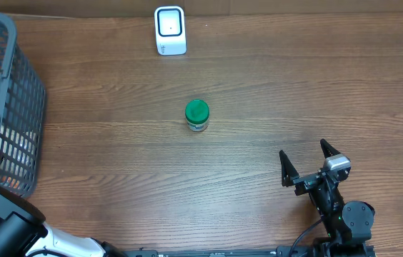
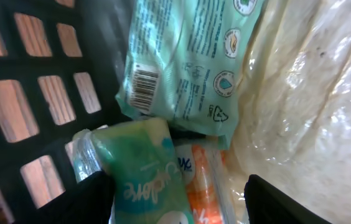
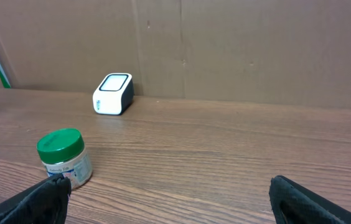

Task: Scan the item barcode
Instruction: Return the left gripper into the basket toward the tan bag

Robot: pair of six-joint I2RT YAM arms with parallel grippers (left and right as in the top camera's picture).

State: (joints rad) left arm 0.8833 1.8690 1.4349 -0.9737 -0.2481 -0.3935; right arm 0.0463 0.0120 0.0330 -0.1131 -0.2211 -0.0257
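Observation:
My left gripper (image 2: 178,199) is down inside the dark mesh basket (image 1: 16,107), open, its jaws either side of a teal soft packet (image 2: 144,168). The left finger (image 2: 91,199) touches the packet; the right finger (image 2: 281,202) stands well clear of it. An orange packet (image 2: 203,180) lies beside the teal one. Above them is a mint-green pouch (image 2: 188,62) with its barcode (image 2: 143,90) facing the camera. The white scanner (image 1: 170,30) stands at the table's far edge. My right gripper (image 1: 305,165) hovers open and empty at the front right.
A small jar with a green lid (image 1: 197,116) stands mid-table, just ahead and left of the right gripper's left fingertip (image 3: 48,193). Crinkled clear plastic (image 2: 312,93) fills the basket's right side. The basket wall (image 2: 32,93) is close on the left. A cardboard wall (image 3: 256,50) backs the table.

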